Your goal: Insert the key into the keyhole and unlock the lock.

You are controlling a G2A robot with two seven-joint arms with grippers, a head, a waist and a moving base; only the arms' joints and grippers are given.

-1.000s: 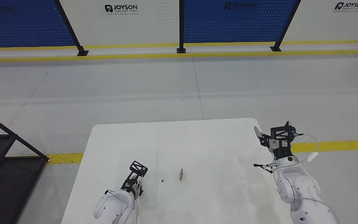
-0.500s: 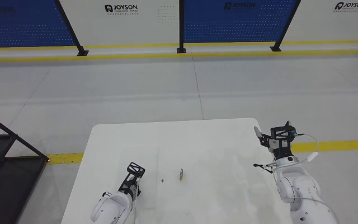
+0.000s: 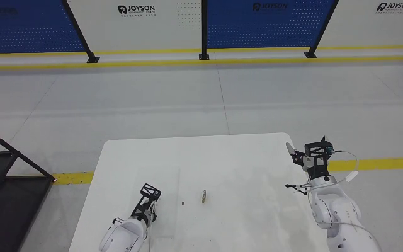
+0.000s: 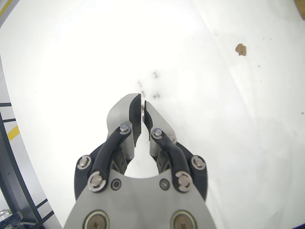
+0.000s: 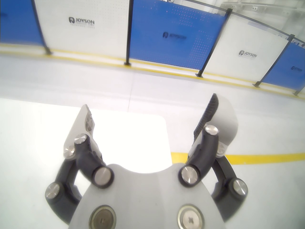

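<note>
Silvery key (image 4: pixel 142 114) sits pinched inside left pincer (image 4: pixel 142 100).

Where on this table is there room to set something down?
The far half of the white table is bare, as is the stretch between the brass-coloured lock and the right end effector. Tighter between the lock and the left end effector, which holds a thin silver key.
</note>
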